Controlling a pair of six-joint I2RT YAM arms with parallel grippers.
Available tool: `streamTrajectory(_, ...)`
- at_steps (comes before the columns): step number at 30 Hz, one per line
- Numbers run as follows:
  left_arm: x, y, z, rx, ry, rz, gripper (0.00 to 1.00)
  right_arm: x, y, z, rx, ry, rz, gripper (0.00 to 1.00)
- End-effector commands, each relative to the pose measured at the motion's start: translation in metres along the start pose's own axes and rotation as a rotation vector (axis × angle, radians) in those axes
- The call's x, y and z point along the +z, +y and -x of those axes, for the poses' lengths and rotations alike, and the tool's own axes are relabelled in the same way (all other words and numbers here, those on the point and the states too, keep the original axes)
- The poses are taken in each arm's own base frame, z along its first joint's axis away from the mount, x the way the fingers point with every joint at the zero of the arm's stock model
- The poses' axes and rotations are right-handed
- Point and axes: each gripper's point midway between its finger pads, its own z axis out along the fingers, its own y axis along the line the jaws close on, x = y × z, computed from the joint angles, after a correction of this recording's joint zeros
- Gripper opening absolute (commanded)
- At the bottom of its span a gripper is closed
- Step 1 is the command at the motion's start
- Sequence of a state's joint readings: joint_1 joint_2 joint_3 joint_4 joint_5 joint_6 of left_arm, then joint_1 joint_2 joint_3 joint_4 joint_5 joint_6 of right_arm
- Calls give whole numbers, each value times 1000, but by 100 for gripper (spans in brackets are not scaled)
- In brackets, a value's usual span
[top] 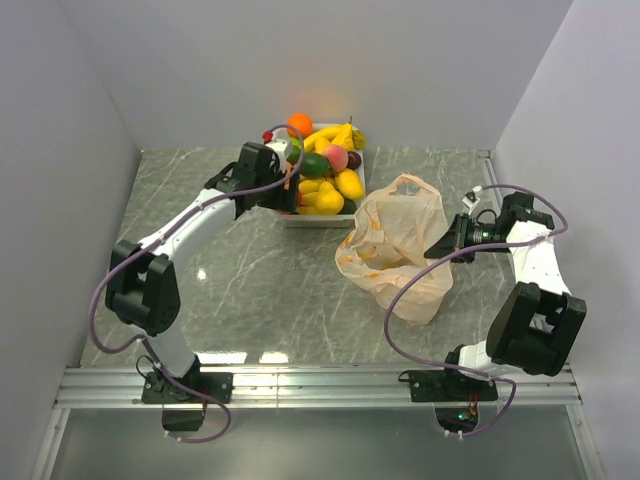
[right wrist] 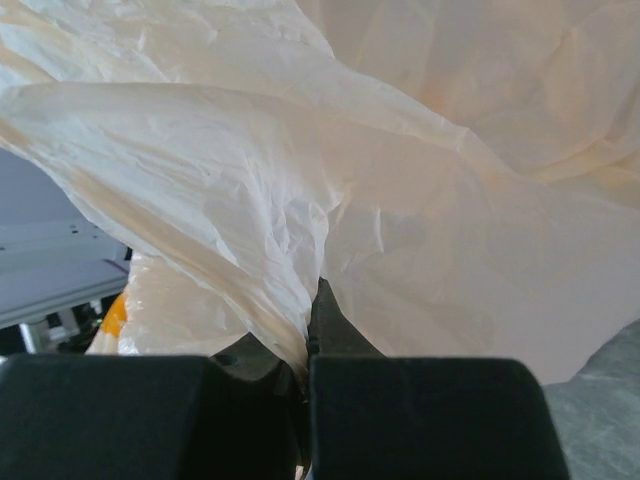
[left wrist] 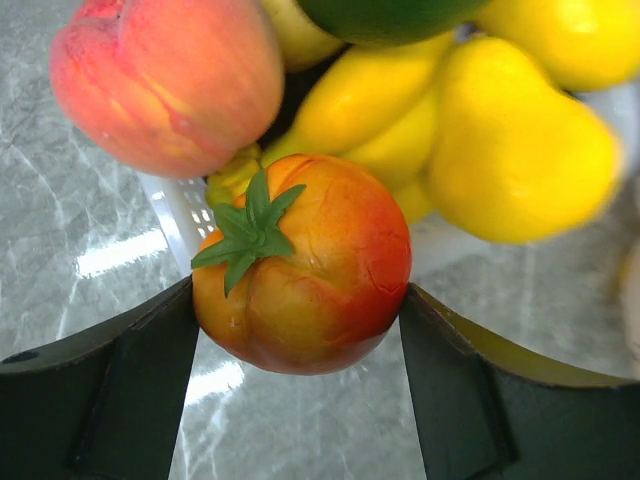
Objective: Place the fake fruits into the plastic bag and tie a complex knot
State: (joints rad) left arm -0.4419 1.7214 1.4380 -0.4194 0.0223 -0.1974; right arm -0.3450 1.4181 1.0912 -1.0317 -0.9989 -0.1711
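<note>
The left gripper [left wrist: 300, 310] has its black fingers [left wrist: 130, 390] against both sides of a red-yellow fruit [left wrist: 310, 250] with a green leaf top, jaws wide around it, at the white tray [left wrist: 175, 215] rim. Behind it, the other fake fruits [top: 330, 165] are heaped in the tray. The right gripper [right wrist: 308, 375] is clamped tight on a fold of the plastic bag [right wrist: 400, 220], which is slumped on the marble table [top: 260, 280] right of the tray.

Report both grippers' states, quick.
Left gripper: shut on the red-yellow fruit.
Right gripper: shut, pinching the plastic bag.
</note>
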Motion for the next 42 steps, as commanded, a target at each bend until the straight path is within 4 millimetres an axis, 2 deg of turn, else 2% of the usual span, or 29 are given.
streamTrajectory(1,-68,-33,64,11,-177,-140,37,2,15,1,1,-14,87,0)
streamTrajectory(3,-87,-48,75,25,-214,-207,37,2,19,-1,18,-8,123,0)
streamTrajectory(4,-103,-65,82,44,-239,-292,38,4,23,-2,41,3,164,0)
streamTrajectory(7,-128,-107,92,115,-276,-442,40,8,24,-5,107,21,220,0)
streamTrajectory(8,-136,-133,86,168,-267,-516,41,7,24,-4,114,16,227,0)
streamTrajectory(10,-143,-161,84,211,-267,-580,42,5,25,-3,128,7,233,0)
streamTrajectory(11,-149,-183,76,241,-259,-636,42,5,26,-4,130,9,244,0)
streamTrajectory(15,-145,-233,54,310,-220,-737,44,6,20,-9,118,19,211,0)
streamTrajectory(16,-135,-243,47,318,-190,-750,44,5,19,-9,120,11,210,0)
streamTrajectory(17,-135,-259,36,349,-171,-778,46,5,18,-8,117,11,209,0)
streamTrajectory(18,-127,-265,31,362,-156,-763,46,5,17,-9,97,15,199,0)
streamTrajectory(19,-116,-278,16,379,-115,-772,49,3,14,-4,81,10,186,0)
streamTrajectory(21,-104,-287,4,398,-84,-776,52,1,11,0,63,5,173,0)
streamTrajectory(22,-89,-290,-3,396,-64,-757,55,0,10,2,61,5,171,0)
streamTrajectory(23,-86,-294,-7,404,-55,-764,63,-1,9,3,61,3,171,0)
streamTrajectory(25,-75,-296,-9,406,-44,-745,71,-1,5,3,55,4,149,0)
streamTrajectory(27,-71,-296,-10,411,-29,-734,92,0,4,1,55,4,141,0)
streamTrajectory(28,-72,-298,-4,413,-38,-731,99,0,2,0,58,5,136,0)
streamTrajectory(30,-76,-297,2,427,-52,-724,99,1,0,-1,61,9,131,0)
streamTrajectory(33,-96,-293,31,405,-126,-721,99,1,-3,-1,65,21,118,0)
streamTrajectory(34,-109,-290,45,388,-165,-724,99,1,-5,0,63,20,111,0)
streamTrajectory(36,-114,-274,66,311,-207,-709,99,2,-10,-1,63,25,81,0)
streamTrajectory(37,-122,-257,83,254,-240,-684,99,2,-13,0,63,24,67,0)
streamTrajectory(38,-122,-246,91,221,-253,-657,99,2,-14,0,62,24,59,0)
streamTrajectory(40,-117,-217,100,156,-268,-570,99,1,-18,-1,55,23,25,0)
streamTrajectory(42,-100,-177,106,86,-259,-440,99,0,-22,1,47,15,-5,0)
